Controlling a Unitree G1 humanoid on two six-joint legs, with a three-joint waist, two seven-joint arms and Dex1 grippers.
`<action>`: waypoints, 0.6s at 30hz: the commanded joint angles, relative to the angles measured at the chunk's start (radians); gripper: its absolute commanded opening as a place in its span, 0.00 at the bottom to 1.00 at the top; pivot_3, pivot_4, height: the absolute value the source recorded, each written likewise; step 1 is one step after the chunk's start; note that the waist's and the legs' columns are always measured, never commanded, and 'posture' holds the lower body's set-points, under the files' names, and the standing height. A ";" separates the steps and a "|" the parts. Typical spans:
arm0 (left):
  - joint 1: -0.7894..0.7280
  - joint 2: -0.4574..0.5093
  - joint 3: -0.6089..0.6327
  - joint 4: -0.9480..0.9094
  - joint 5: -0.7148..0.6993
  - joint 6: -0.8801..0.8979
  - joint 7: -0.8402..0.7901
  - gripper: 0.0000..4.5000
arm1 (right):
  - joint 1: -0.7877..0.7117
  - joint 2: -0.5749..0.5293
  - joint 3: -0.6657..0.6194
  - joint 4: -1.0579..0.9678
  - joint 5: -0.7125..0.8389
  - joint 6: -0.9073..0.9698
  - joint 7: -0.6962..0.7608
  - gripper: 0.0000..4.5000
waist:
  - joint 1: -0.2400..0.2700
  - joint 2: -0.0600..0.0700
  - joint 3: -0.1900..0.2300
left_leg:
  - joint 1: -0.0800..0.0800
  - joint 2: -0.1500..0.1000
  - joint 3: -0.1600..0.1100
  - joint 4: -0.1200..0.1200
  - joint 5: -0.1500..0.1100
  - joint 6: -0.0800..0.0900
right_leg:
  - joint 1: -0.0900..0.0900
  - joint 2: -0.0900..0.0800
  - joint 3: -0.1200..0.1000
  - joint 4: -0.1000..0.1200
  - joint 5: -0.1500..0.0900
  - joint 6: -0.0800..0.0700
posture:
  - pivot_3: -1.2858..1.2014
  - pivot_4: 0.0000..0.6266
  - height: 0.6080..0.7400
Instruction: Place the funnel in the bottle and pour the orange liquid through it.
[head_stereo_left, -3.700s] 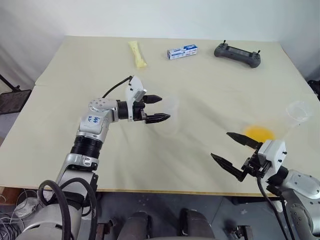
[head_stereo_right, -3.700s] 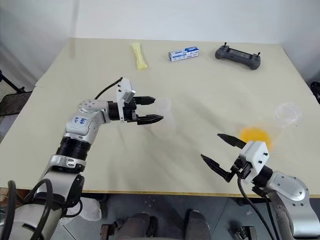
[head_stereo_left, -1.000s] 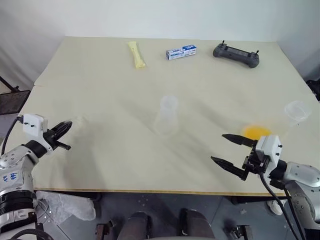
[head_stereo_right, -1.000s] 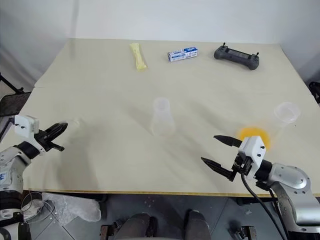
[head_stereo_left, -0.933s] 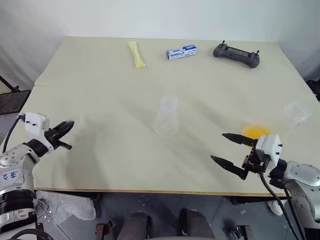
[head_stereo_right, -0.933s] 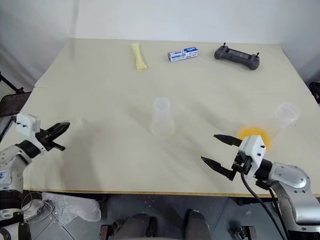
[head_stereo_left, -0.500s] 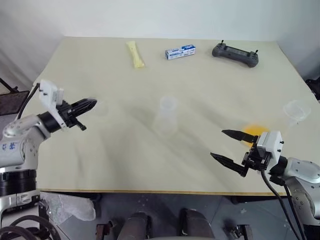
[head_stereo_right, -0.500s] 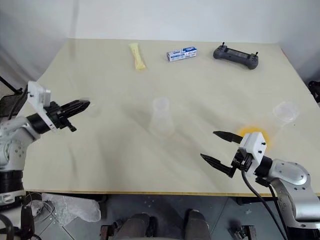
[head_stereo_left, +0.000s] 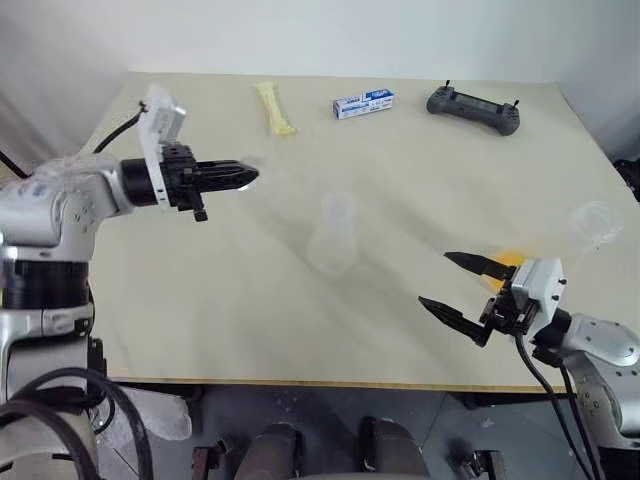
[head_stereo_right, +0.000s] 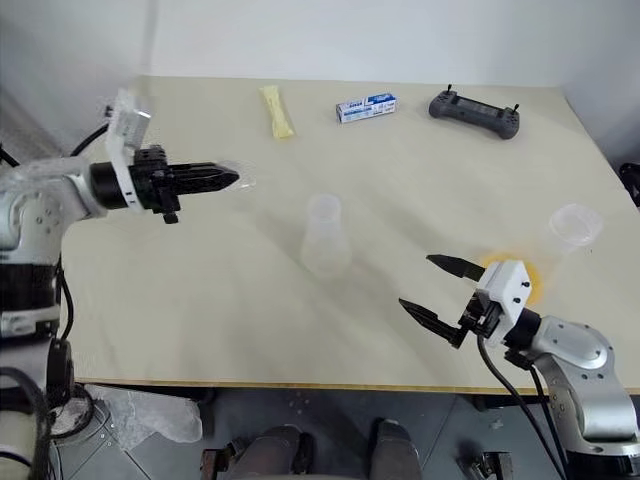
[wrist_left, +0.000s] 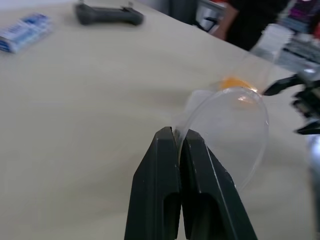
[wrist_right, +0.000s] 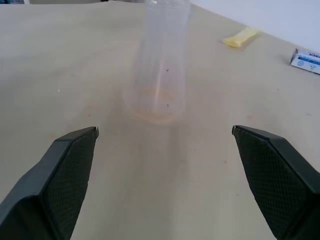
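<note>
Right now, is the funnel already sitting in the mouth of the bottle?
No, the left tool holds the funnel by its rim in the air, away from the bottle.

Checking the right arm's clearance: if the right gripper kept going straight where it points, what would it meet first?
Most likely the bottle: it stands dead ahead between the open right gripper's fingers, with bare table before it. How far off it is stays unclear.

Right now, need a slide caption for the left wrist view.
Left gripper shut on the clear funnel's rim, held above the table, with the orange liquid beyond.
</note>
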 joint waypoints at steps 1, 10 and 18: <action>-0.102 0.004 -0.043 0.049 -0.013 0.047 -0.108 0.01 | 0.014 0.016 -0.004 -0.047 0.000 -0.028 -0.016 1.00 | -0.001 0.000 0.000 | 0.000 0.000 0.000 0.000 0.000 0.000 | 0.000 0.000 0.000 0.000 0.000 0.000 | 0.52 0.24 1.00; -0.320 -0.026 -0.243 0.289 0.113 0.003 -0.381 0.01 | 0.031 0.038 0.007 -0.068 -0.012 -0.036 -0.044 1.00 | -0.001 0.000 0.000 | -0.003 0.000 0.000 0.001 0.000 0.000 | -0.001 0.001 0.000 -0.001 0.000 0.000 | 0.52 0.24 1.00; -0.487 -0.116 -0.356 0.576 0.286 -0.136 -0.519 0.01 | 0.007 0.026 0.004 -0.055 -0.002 -0.044 -0.026 1.00 | 0.003 -0.001 0.001 | -0.005 0.001 0.000 0.002 0.000 0.001 | -0.002 0.001 0.000 -0.002 0.000 0.000 | 0.52 0.24 1.00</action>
